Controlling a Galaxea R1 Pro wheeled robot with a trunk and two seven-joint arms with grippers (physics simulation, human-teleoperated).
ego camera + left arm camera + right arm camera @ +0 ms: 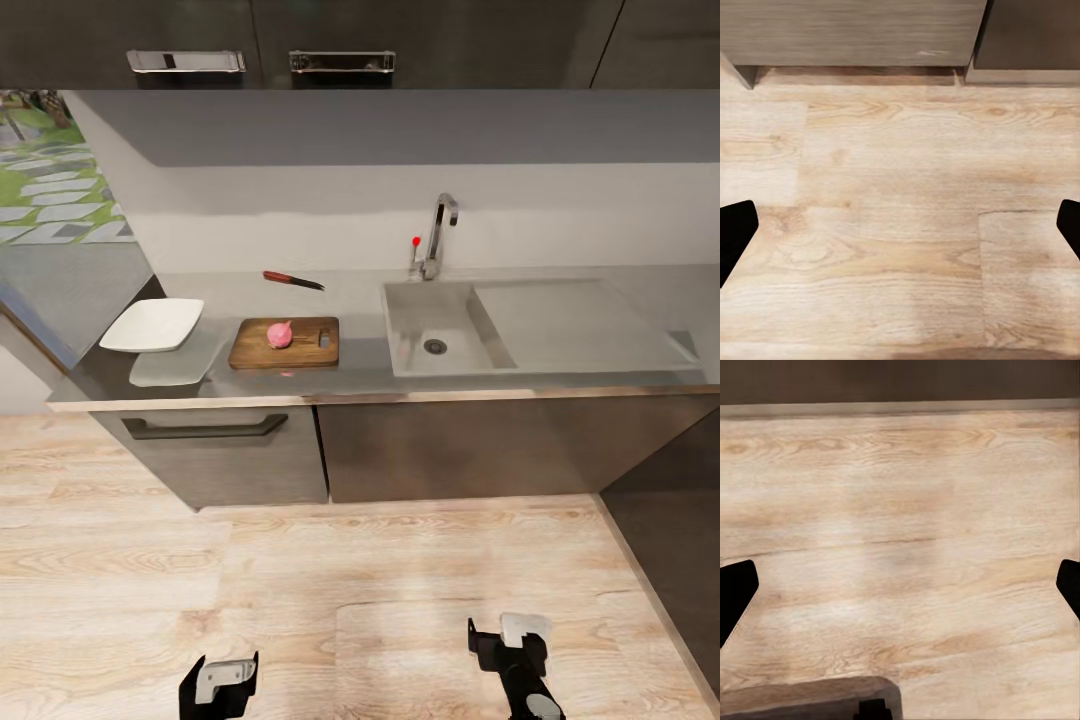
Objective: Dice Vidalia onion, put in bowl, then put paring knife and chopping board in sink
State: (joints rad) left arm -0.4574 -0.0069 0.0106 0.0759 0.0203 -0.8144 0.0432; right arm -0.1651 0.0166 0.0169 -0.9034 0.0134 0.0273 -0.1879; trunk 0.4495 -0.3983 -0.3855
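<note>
Both grippers hang wide open and empty at the frame's bottom, left gripper (219,684) nearer. Far above on the bench (360,385), the paring knife (293,280) lies left-to-right behind the chopping board (285,344) bearing the Vidalia onion (280,335).

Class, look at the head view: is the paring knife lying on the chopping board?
No. The paring knife lies on the countertop behind the chopping board, apart from it.

Pale wood-plank floor (300,560) — dark cabinet drawer (215,445), upper cabinet handles (186,61)
</note>
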